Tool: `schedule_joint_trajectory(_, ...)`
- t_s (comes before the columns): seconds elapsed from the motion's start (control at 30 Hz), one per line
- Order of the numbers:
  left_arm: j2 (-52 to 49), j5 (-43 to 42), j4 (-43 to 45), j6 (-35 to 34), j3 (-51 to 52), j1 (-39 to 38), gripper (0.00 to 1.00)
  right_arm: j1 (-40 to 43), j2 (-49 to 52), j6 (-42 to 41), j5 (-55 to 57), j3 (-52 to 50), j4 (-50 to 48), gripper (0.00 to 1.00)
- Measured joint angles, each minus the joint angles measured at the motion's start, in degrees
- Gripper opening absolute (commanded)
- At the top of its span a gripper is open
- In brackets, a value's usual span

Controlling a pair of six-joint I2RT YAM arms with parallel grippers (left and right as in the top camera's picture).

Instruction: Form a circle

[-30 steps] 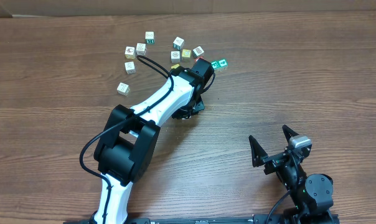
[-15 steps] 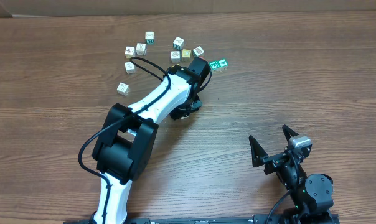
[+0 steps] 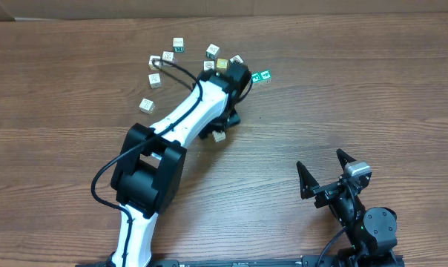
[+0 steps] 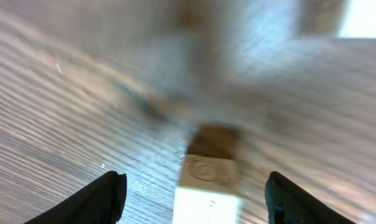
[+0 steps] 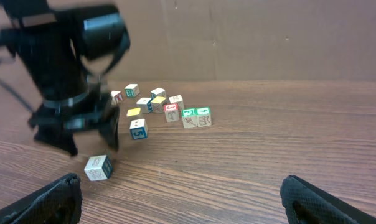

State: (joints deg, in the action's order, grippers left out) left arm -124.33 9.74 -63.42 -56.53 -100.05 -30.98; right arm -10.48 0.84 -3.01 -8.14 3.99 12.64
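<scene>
My left gripper (image 4: pixel 199 198) stands open just above a whitish picture cube (image 4: pixel 207 184) that rests on the wood between and below its fingers. From overhead that cube (image 3: pixel 219 136) lies alone beside the left arm's black wrist (image 3: pixel 225 117). In the right wrist view it (image 5: pixel 98 168) sits under the left gripper (image 5: pixel 88 140). Two green-faced cubes (image 3: pixel 263 76) sit side by side at the right of the scatter. No circle shows; the cubes lie loosely spread. My right gripper (image 3: pixel 322 163) is open and empty at the near right.
Several white, yellow and red picture cubes (image 3: pixel 168 57) lie scattered at the table's far side, partly hidden by the left arm (image 3: pixel 187 111). A brown cardboard wall (image 5: pixel 250 37) stands behind the table.
The left jaws have opened and let the whitish cube go. The arm has drawn back toward the far scatter, and the cube now shows on the table.
</scene>
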Motion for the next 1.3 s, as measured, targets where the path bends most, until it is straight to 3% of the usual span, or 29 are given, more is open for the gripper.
schedule_joint_trajectory(0.13, -0.1, 2.4, -1.8, 3.3, -9.6, 0.0, 0.82, 0.0, 0.0, 0.0, 0.0, 0.0, 0.0, 1.00)
schedule_joint_trajectory(0.27, -0.1, 3.6, 1.9, 7.1, -15.0, 0.0, 0.79, 0.0, 0.0, 0.0, 0.0, 0.0, 0.0, 1.00)
schedule_joint_trajectory(0.8, -8.4, -1.0, 4.2, 8.0, -15.2, 5.4, 0.78, 0.0, 0.0, 0.0, 0.0, 0.0, 0.0, 1.00)
schedule_joint_trajectory(1.3, -8.9, -1.8, 9.0, 7.5, -15.2, 3.6, 0.74, 0.0, 0.0, 0.0, 0.0, 0.0, 0.0, 1.00)
